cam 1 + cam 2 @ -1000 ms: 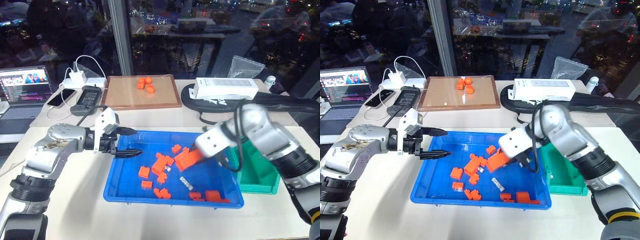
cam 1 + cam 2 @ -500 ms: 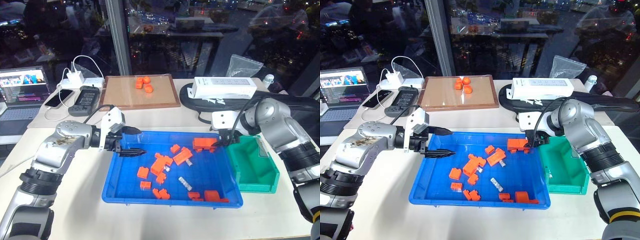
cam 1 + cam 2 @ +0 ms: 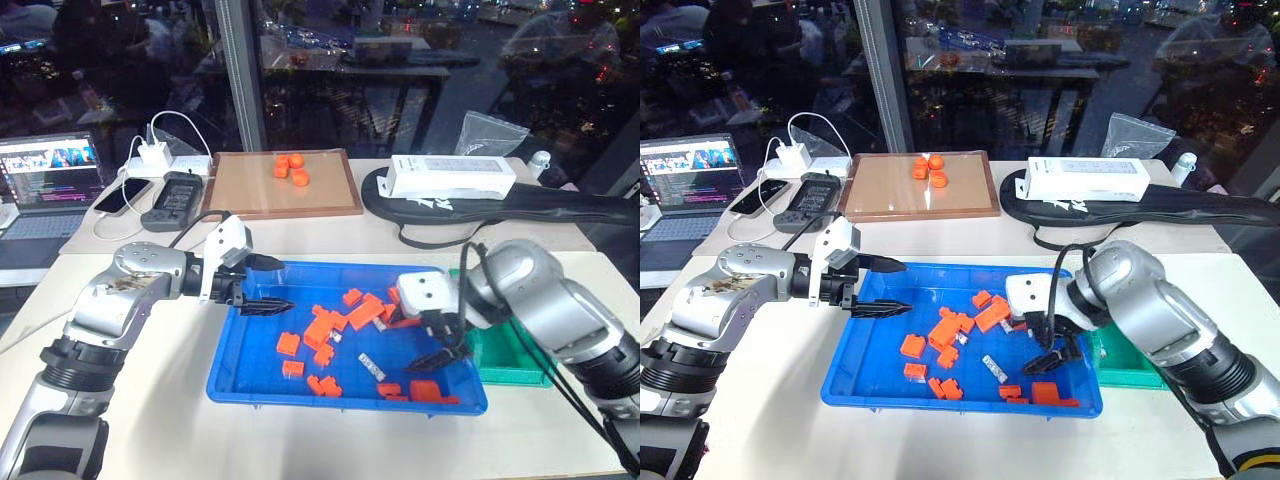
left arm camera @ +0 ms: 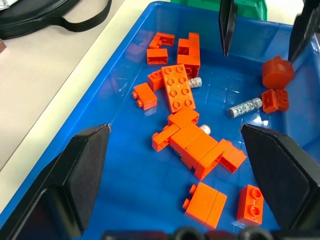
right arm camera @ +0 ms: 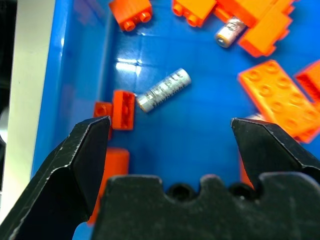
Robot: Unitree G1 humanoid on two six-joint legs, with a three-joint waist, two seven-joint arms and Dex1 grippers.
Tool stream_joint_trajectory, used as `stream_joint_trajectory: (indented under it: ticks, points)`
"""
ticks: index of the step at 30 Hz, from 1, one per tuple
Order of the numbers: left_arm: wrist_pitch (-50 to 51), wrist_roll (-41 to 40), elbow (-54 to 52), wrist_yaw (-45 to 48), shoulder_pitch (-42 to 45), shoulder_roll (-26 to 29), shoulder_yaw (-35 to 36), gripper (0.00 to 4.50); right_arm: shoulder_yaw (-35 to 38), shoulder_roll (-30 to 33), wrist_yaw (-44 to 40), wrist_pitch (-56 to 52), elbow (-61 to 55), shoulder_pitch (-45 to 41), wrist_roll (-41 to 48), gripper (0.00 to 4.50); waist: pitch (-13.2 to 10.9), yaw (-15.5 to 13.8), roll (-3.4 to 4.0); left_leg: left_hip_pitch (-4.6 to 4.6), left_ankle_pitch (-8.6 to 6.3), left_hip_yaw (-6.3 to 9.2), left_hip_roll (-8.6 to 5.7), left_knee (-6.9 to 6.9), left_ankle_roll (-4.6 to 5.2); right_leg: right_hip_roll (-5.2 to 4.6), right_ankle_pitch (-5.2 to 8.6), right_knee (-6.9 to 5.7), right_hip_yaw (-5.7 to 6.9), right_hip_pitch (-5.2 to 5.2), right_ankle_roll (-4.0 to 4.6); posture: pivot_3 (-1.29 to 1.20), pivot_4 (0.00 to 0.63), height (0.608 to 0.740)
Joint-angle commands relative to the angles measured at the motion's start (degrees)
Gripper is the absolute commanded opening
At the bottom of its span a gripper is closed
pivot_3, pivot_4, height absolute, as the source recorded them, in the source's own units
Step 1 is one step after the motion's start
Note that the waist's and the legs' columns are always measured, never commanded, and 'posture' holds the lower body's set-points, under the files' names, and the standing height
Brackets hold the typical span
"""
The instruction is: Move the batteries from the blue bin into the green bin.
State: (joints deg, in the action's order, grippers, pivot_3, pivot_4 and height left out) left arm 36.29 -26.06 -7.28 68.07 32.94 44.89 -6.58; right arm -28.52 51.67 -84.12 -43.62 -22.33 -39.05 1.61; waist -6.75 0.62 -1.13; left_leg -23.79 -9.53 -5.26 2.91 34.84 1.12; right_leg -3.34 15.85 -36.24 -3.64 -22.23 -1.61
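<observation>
Batteries (image 5: 163, 90) are lying among orange bricks (image 3: 322, 330) in the blue bin (image 3: 245, 375), which is sitting toward the far side of the pale desk (image 3: 170, 420). One grey cylinder is resting loose on the blue floor near the bin's middle, another is peeking from under bricks. The green bin (image 3: 515, 350) is standing at the blue bin's 3 o'clock, touching it; its contents cannot be made out. Farther back, a wooden-framed board (image 3: 283, 185) is carrying more orange pieces, beside a laptop (image 3: 45, 185) and a dark window. The right gripper (image 3: 440, 352) is hanging over the bin with jaws spread wide and empty, the loose battery lying between them at 12 o'clock. The left gripper (image 3: 268, 290) is hovering at the bin's 9 o'clock, jaws wide, empty.
</observation>
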Motion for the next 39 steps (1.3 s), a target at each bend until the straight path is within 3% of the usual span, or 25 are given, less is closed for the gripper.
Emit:
stream_joint_trajectory:
  ticks: [1, 9, 12, 22, 29, 31, 33, 37, 39]
  points:
    - [-0.6, 0.1, -1.1, -0.2, 0.4, -0.1, 0.4, 4.50, -2.9, -2.7, 3.6, -3.7, -0.1, -0.6, -1.5, 4.45, 0.0, 0.1, 0.00, -0.01, 0.00, 0.00, 0.00, -0.01, 0.00, 0.00, 0.00, 0.00, 0.00, -0.01, 0.00, 0.00, 0.150, 0.740]
    - [-0.2, 0.3, -1.3, -0.2, 0.5, 0.2, 0.3, 4.50, -7.1, -6.8, 12.2, -14.3, 2.6, -0.2, -2.6, 4.45, 0.0, -0.3, -0.01, -0.06, 0.00, -0.01, -0.04, -0.03, 0.00, 0.01, 0.00, 0.01, 0.01, -0.02, 0.00, 0.00, 0.150, 0.740]
    - [-0.2, 0.4, -1.0, 0.0, 0.7, 0.4, 0.4, 4.50, -8.3, -7.3, 14.3, -16.2, 1.9, 0.9, -2.3, 3.72, 0.0, -0.3, -0.01, -0.05, 0.00, -0.02, -0.04, -0.01, 0.00, 0.00, 0.00, 0.03, 0.01, -0.01, -0.01, 0.00, 0.150, 0.740]
    - [2.1, -4.0, -1.5, 4.2, 0.7, 1.7, 2.4, 4.50, -3.9, -5.3, 16.1, -13.8, -2.7, 1.1, 0.4, 0.31, 0.0, -0.1, -0.04, -0.05, 0.00, -0.02, -0.02, -0.02, 0.00, 0.03, 0.01, 0.02, 0.02, -0.01, -0.02, 0.00, 0.150, 0.740]
    - [2.1, -7.9, -2.4, 8.1, 1.4, 1.8, 3.4, 4.50, 13.8, 5.7, 13.3, -19.6, -6.5, -0.2, 9.6, 0.24, 0.0, -0.5, -0.05, -0.06, 0.00, 0.06, -0.03, -0.04, 0.00, -0.01, 0.01, 0.07, 0.02, -0.01, -0.03, 0.00, 0.150, 0.740]
    - [1.2, -7.2, -1.3, 8.4, 2.4, 1.3, 2.5, 4.50, 18.6, 15.3, 12.8, -16.2, -3.2, 3.2, 7.6, 0.24, 0.0, -0.7, -0.05, -0.05, 0.00, 0.05, -0.01, -0.05, 0.00, -0.01, 0.02, 0.12, 0.03, 0.00, -0.01, 0.00, 0.150, 0.740]
    - [0.6, -6.6, -0.5, 8.7, 3.0, 1.0, 1.9, 4.50, 22.0, 20.6, 12.9, -14.3, -1.1, 6.0, 7.5, 0.24, 0.0, -1.2, -0.04, -0.06, 0.00, 0.00, -0.06, -0.08, 0.00, -0.09, 0.08, 0.17, 0.08, -0.02, 0.04, 0.00, 0.150, 0.740]
    - [-0.8, -5.2, 1.9, 8.9, 4.7, 0.0, 0.7, 4.50, 29.3, 27.1, 14.1, -12.0, 2.2, 15.5, 7.8, 0.24, 0.0, -1.1, -0.05, -0.06, -0.01, -0.03, -0.04, -0.10, 0.00, -0.11, 0.22, 0.24, 0.03, 0.04, 0.29, 0.00, 0.150, 0.740]
    - [-1.0, -4.6, 2.7, 8.7, 5.3, -0.3, 0.6, 4.50, 31.1, 26.8, 16.4, -12.5, 2.0, 18.2, 7.8, 0.24, 0.0, -0.7, -0.03, -0.03, -0.01, 0.00, -0.03, -0.12, 0.00, -0.08, 0.14, 0.21, 0.01, 0.04, 0.14, 0.00, 0.150, 0.740]
